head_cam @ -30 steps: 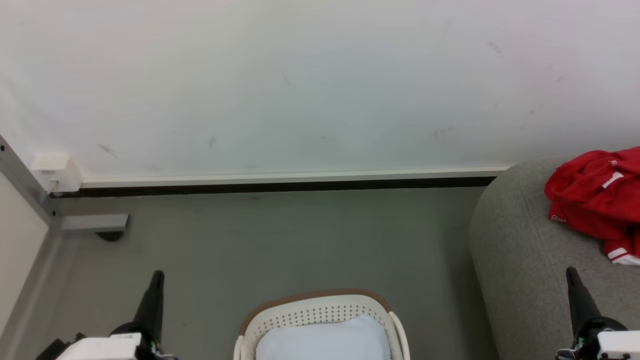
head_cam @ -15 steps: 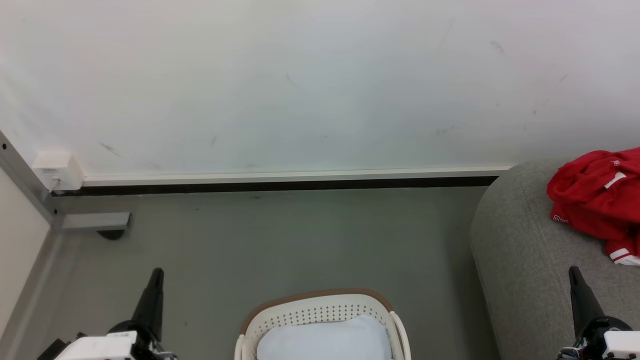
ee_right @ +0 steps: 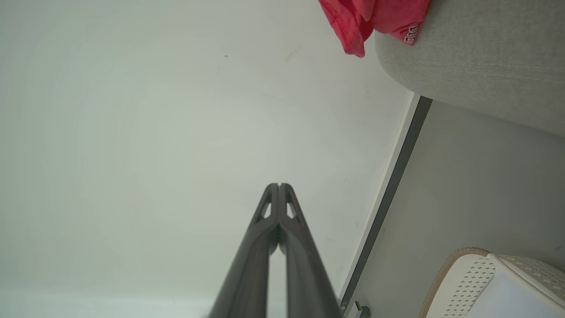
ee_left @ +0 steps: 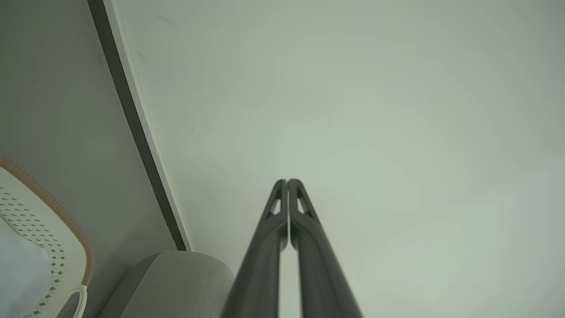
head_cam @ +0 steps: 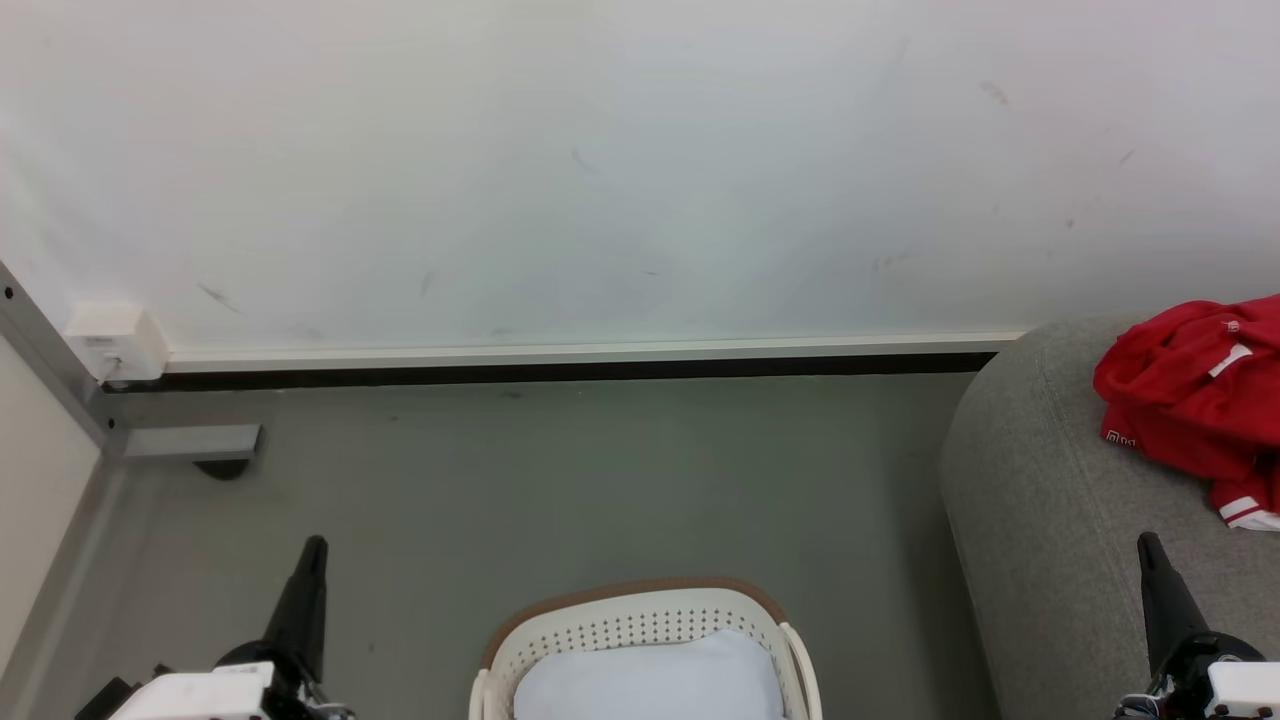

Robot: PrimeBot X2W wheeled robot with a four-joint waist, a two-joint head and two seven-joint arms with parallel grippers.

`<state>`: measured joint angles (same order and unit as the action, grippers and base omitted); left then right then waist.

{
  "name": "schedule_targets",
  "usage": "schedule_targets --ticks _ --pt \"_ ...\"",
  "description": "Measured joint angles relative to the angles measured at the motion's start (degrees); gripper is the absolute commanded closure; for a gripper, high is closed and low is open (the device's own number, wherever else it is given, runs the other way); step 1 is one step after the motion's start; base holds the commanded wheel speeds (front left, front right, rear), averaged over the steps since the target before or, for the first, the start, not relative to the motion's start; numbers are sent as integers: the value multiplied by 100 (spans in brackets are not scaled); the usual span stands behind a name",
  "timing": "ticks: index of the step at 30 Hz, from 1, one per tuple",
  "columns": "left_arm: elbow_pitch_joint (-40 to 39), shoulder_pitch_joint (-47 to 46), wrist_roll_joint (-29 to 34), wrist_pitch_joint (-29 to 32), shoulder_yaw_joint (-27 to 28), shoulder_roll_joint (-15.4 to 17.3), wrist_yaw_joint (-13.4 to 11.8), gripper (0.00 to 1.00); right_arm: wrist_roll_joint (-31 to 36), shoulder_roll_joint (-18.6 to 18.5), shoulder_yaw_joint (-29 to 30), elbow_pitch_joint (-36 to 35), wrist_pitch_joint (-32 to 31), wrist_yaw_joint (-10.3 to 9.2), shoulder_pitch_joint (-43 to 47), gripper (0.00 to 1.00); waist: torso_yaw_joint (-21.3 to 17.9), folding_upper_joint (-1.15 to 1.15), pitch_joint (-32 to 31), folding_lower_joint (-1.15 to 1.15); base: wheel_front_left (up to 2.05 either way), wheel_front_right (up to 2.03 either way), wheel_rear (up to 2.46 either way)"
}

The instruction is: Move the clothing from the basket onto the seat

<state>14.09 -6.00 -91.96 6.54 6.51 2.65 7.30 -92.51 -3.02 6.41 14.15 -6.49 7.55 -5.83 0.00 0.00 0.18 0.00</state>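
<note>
Head view, left to right. The left gripper [head_cam: 314,548] hangs at lower left over the floor [head_cam: 600,480], its two dark fingers pressed together tip to tip. The basket [head_cam: 640,598] stands at bottom centre, between the two grippers and touching neither, and a pale blue cloth [head_cam: 650,680] lies in it. The seat [head_cam: 1040,520] rises at right against the wall [head_cam: 640,180]. The clothing [head_cam: 1190,400] lies crumpled on top of the seat, outside the basket and well apart from the left gripper. The right gripper [head_cam: 1150,542] hangs at lower right over the seat, fingers likewise pressed together; the clothing lies beyond its tips, near but not touching.
</note>
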Motion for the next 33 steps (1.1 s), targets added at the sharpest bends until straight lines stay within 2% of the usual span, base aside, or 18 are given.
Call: schedule_targets --ticks 33 --pt "0 -1 0 0 0 0 1 100 0 7 8 0 -1 0 -1 100 0 0 0 0 0 0 0"
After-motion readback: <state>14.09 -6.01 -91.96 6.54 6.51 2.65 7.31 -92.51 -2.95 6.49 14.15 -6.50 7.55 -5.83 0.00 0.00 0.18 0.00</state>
